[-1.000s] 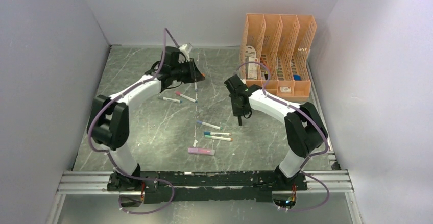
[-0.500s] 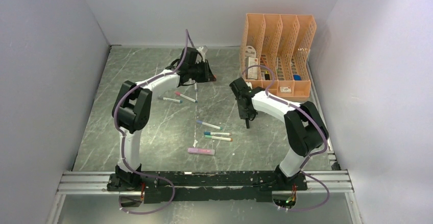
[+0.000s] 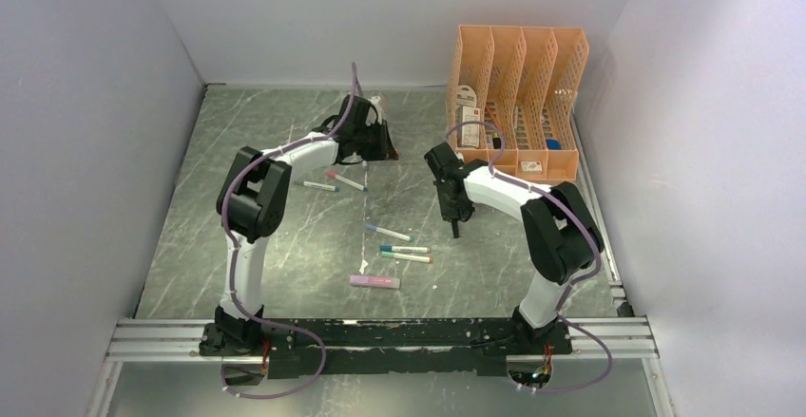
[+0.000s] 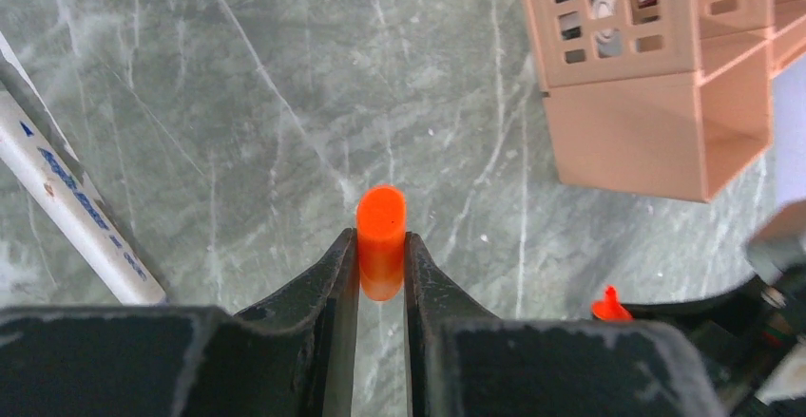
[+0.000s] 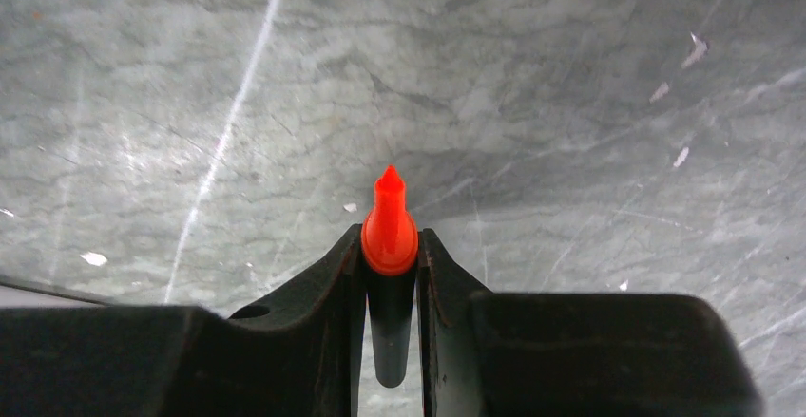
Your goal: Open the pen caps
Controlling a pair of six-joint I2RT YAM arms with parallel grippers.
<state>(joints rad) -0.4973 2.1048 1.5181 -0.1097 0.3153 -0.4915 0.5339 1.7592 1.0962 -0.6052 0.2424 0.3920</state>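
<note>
My left gripper is clamped on the orange cap, just left of the peach file organiser. My right gripper pinches the uncapped orange-tipped marker in front of that organiser. I judge the round cap could squirt out of so narrow a pinch, and the bare nib could smear the tabletop. Blue print on a white pen left of the organiser is too blurred to read.

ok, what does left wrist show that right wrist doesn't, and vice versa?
Only left wrist: the orange cap clamped in the left gripper, a white pen lying nearby, the peach organiser. Only right wrist: the right gripper clamped on an uncapped pen, orange tip out. Both: the marble table. Left wrist's orange speck, lower right, is probably that tip.
</note>
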